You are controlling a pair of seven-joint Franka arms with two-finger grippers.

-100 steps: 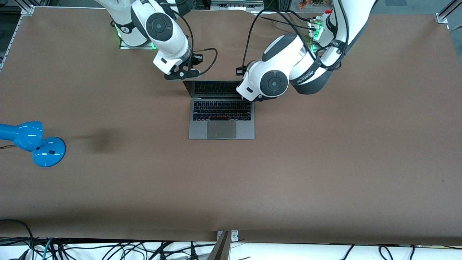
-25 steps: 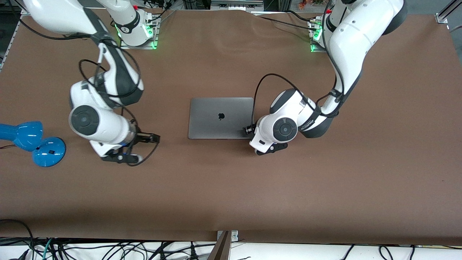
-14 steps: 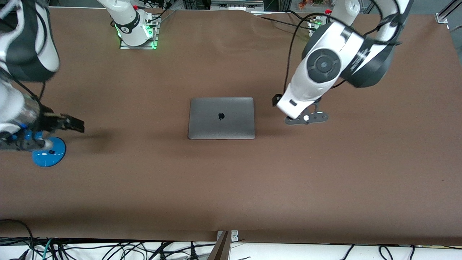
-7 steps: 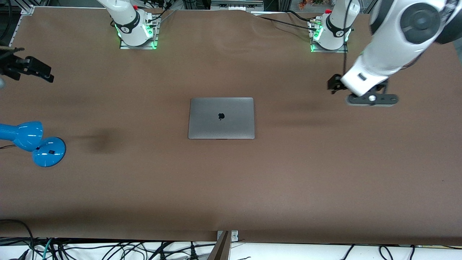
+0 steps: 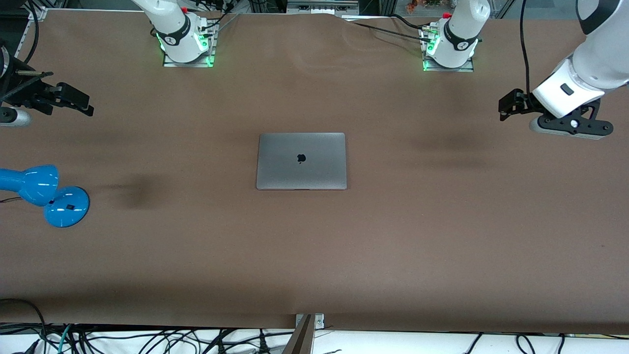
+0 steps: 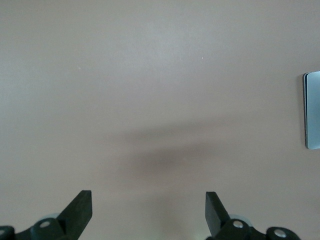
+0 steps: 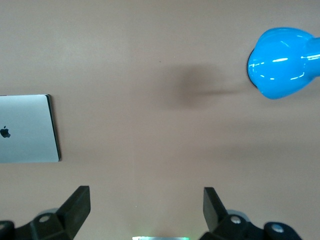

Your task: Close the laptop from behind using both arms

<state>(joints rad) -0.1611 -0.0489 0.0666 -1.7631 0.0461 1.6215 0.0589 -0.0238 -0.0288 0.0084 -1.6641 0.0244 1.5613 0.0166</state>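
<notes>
The space-grey laptop point(image 5: 301, 161) lies closed and flat in the middle of the table, its dark apple logo facing up. My left gripper point(image 5: 570, 127) hangs high over the left arm's end of the table, well apart from the laptop. In the left wrist view the gripper point(image 6: 148, 212) is open and empty, and only an edge of the laptop point(image 6: 313, 110) shows. My right gripper point(image 5: 12, 117) hangs over the right arm's end of the table. In the right wrist view it point(image 7: 145, 207) is open and empty, with the laptop point(image 7: 25, 129) off to one side.
A blue lamp point(image 5: 44, 191) stands at the right arm's end of the table, nearer the front camera than the right gripper; it also shows in the right wrist view point(image 7: 280, 62). The two arm bases point(image 5: 184, 37) point(image 5: 449, 39) stand along the table's back edge. Cables hang off the table's front edge.
The laptop, open 7.2 s ago, has been closed since 1.8 s ago and has not moved. Both arms have lifted and swung outward toward their ends of the table.
</notes>
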